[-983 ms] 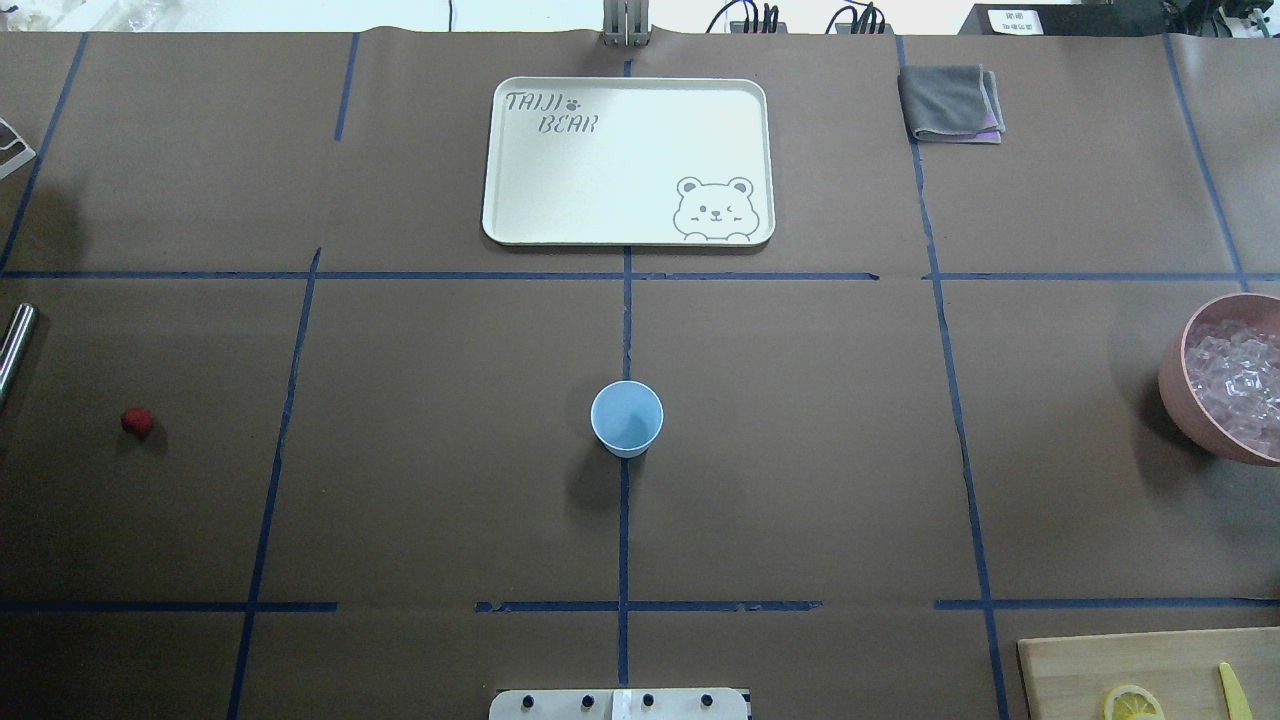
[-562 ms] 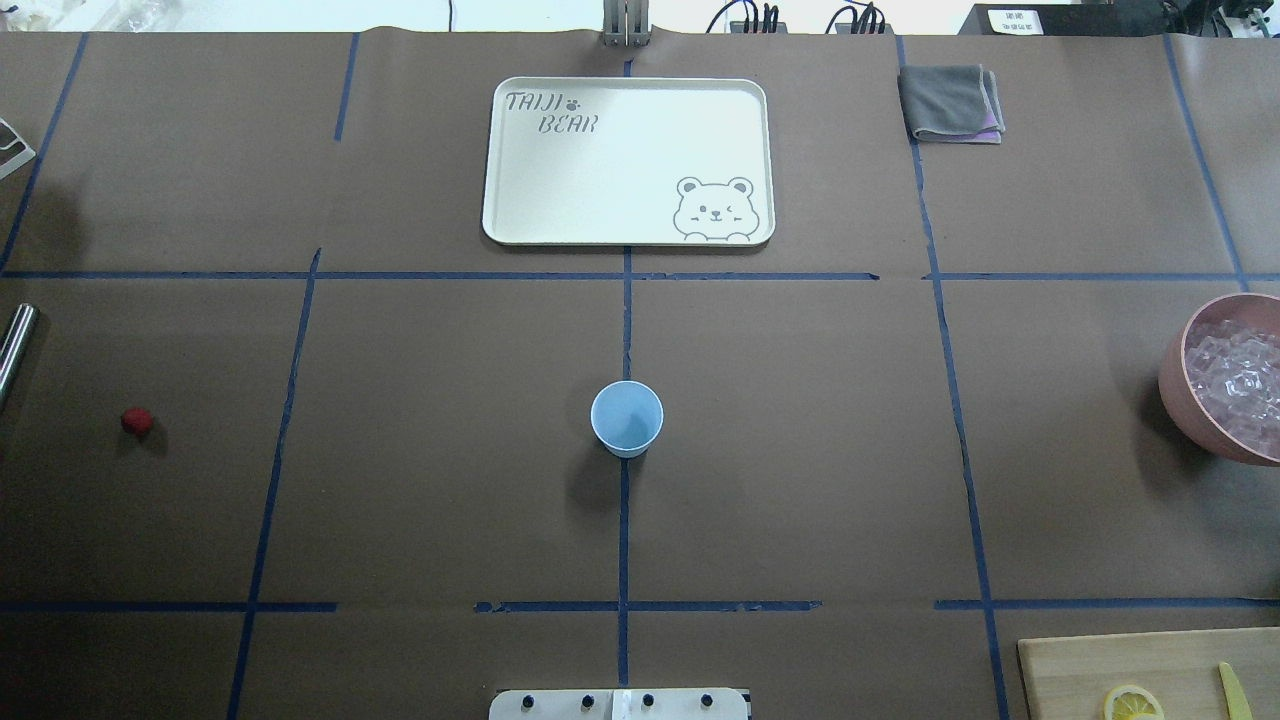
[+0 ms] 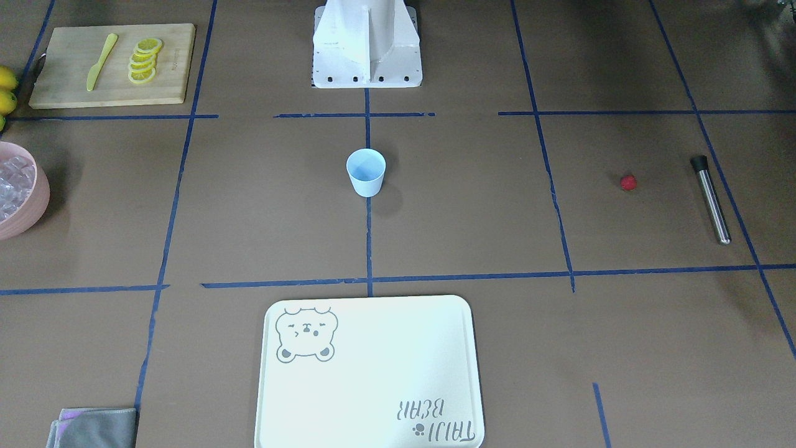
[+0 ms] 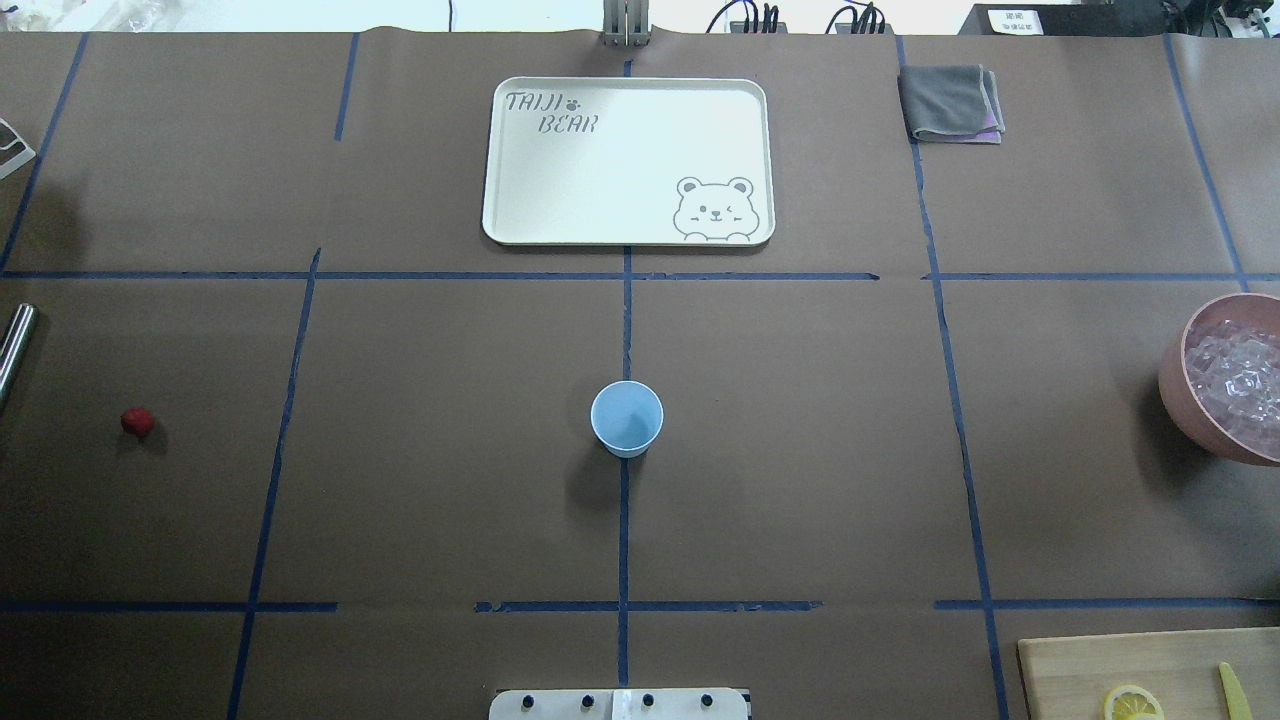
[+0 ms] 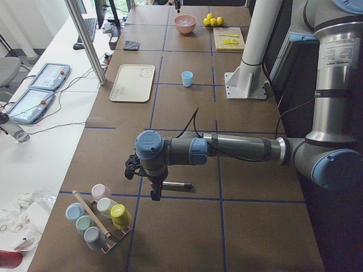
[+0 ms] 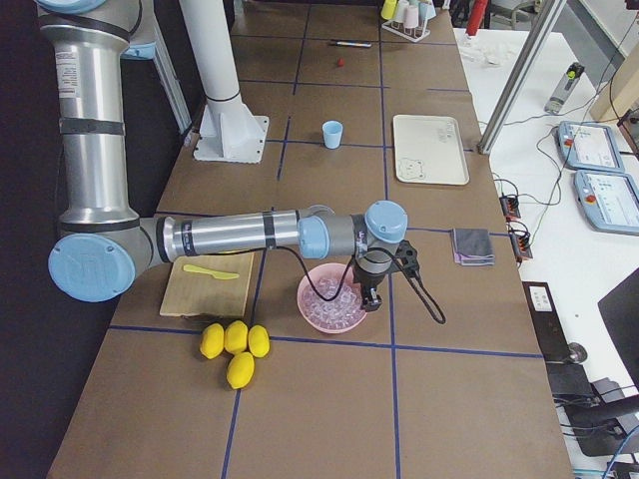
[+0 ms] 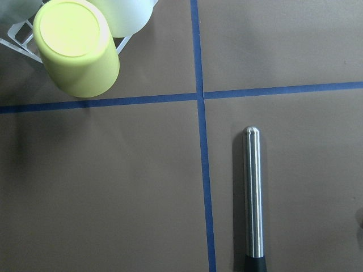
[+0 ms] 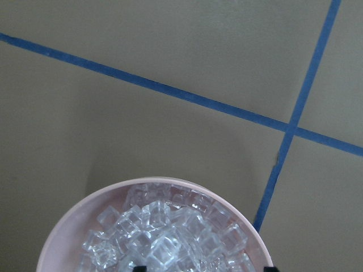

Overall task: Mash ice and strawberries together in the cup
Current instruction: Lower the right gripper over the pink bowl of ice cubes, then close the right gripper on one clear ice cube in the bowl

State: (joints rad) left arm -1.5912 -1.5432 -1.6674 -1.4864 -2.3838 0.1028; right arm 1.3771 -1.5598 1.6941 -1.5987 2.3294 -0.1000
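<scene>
At table [image 4: 800, 450] centre: cup [image 4: 626, 418], upright, on the middle line of blue tape. Far off on the left side: strawberry [image 4: 137, 421], alone on the brown paper, near a steel muddler [image 3: 710, 199] lying flat. At the right edge: pink bowl [image 4: 1172, 385], heaped with ice [image 4: 1240, 375], well apart from the cup. Left hand [image 5: 154, 194]: hangs above the muddler, pointing down; shows only from the side camera, so cannot tell how wide. Right hand [image 6: 370, 297]: hangs just over the ice in the bowl; open. Beyond the cup: cream tray [image 4: 628, 160]. Near the bowl: cutting board [image 3: 62, 87] with lemon slices [image 3: 143, 60].
</scene>
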